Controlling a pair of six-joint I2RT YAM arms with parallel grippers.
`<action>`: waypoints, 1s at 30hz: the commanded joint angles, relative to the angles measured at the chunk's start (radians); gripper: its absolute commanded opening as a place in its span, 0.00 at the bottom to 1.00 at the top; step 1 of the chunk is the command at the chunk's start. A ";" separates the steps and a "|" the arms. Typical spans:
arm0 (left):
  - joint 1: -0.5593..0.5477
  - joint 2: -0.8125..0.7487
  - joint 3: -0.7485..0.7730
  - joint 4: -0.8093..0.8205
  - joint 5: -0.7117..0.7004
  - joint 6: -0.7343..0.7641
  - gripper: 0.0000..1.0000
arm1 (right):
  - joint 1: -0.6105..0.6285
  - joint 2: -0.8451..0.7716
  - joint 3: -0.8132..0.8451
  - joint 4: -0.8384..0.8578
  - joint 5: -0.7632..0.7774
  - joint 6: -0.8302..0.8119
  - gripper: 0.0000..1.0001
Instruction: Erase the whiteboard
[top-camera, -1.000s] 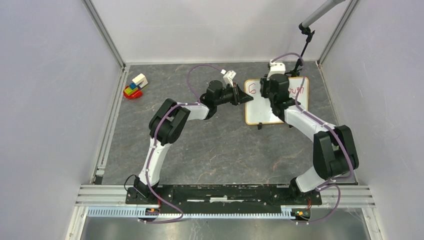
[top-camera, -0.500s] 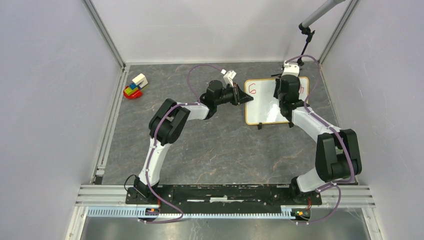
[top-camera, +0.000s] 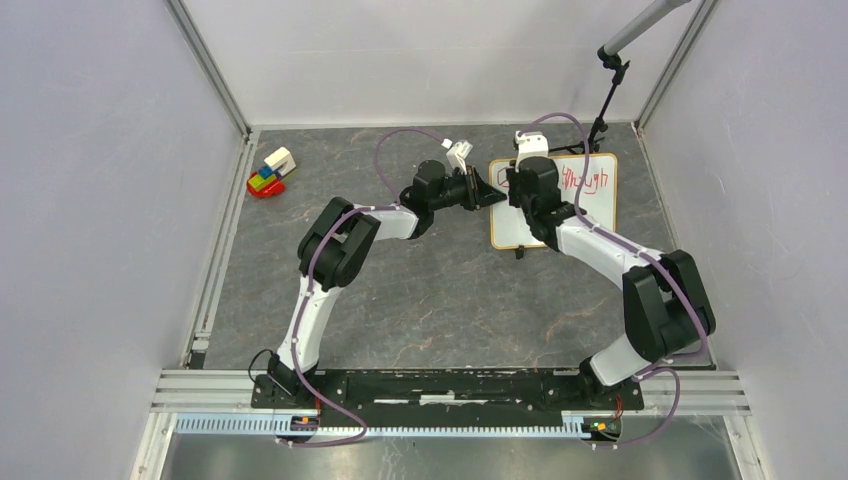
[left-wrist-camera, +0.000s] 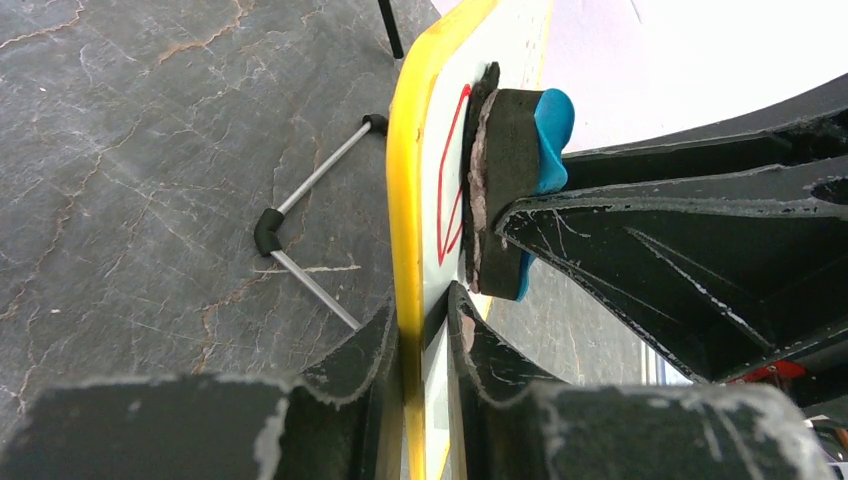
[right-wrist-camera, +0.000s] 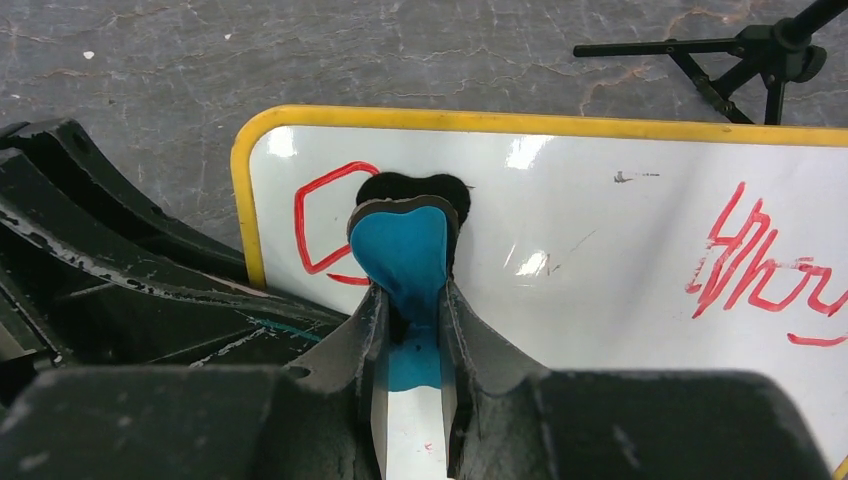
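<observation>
The whiteboard (top-camera: 592, 208) stands propped at the far right of the table, with a yellowish frame (left-wrist-camera: 405, 180) and red marks. My left gripper (top-camera: 490, 194) is shut on its left edge, one finger on each face, as the left wrist view (left-wrist-camera: 422, 310) shows. My right gripper (top-camera: 524, 190) is shut on the blue eraser (right-wrist-camera: 402, 255) and presses its dark pad against the board (right-wrist-camera: 600, 260) beside a red hexagon mark (right-wrist-camera: 320, 230). The eraser also shows edge-on in the left wrist view (left-wrist-camera: 510, 180). Red writing (right-wrist-camera: 750, 265) sits at the board's right.
A black tripod stand (top-camera: 605, 90) rises behind the board and shows in the right wrist view (right-wrist-camera: 740, 50). The board's wire legs (left-wrist-camera: 310, 220) rest on the table behind it. A red dish with toy blocks (top-camera: 268, 175) lies far left. Enclosure walls ring the table.
My right gripper swept the eraser to the board's upper right, then back to its left part by the red hexagon. The left gripper kept its hold on the edge.
</observation>
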 joint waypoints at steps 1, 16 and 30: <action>-0.010 -0.024 0.006 -0.082 -0.005 0.086 0.02 | -0.069 -0.004 -0.011 0.000 0.065 -0.005 0.00; -0.010 -0.019 0.013 -0.089 -0.007 0.090 0.02 | -0.006 -0.033 -0.090 0.102 0.043 -0.075 0.00; -0.011 -0.021 0.017 -0.098 -0.003 0.093 0.02 | 0.038 0.049 0.040 0.086 0.120 -0.225 0.00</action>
